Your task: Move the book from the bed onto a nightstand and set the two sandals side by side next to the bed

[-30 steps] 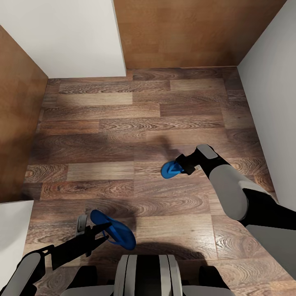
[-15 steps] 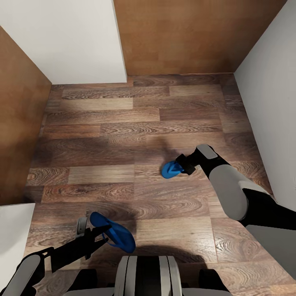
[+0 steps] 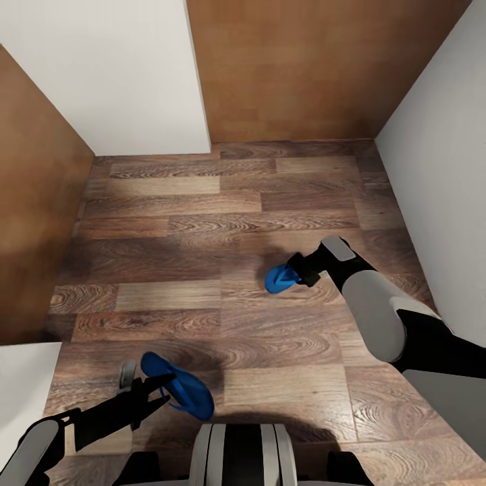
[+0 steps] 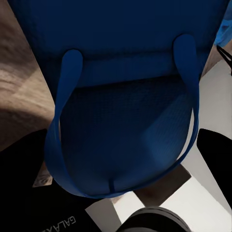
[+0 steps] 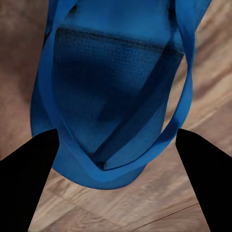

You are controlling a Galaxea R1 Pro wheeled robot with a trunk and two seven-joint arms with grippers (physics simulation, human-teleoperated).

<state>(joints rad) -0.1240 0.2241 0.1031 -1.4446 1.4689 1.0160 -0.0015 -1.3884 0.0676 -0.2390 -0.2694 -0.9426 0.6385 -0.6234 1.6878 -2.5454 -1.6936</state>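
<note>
Each end effector is closed on one sandal above the floor (image 3: 202, 223): the left end effector (image 3: 150, 390) carries the near-left sandal (image 3: 179, 385), the right end effector (image 3: 302, 268) the far-right sandal (image 3: 280, 278), well apart.

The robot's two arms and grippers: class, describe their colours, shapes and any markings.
Both arms have rounded light-grey shells joined by black segments. The right gripper and the left gripper are black with slim fingers; a small grey piece sits beside the left one. White GALAXEA lettering marks the left gripper's black body.
</note>
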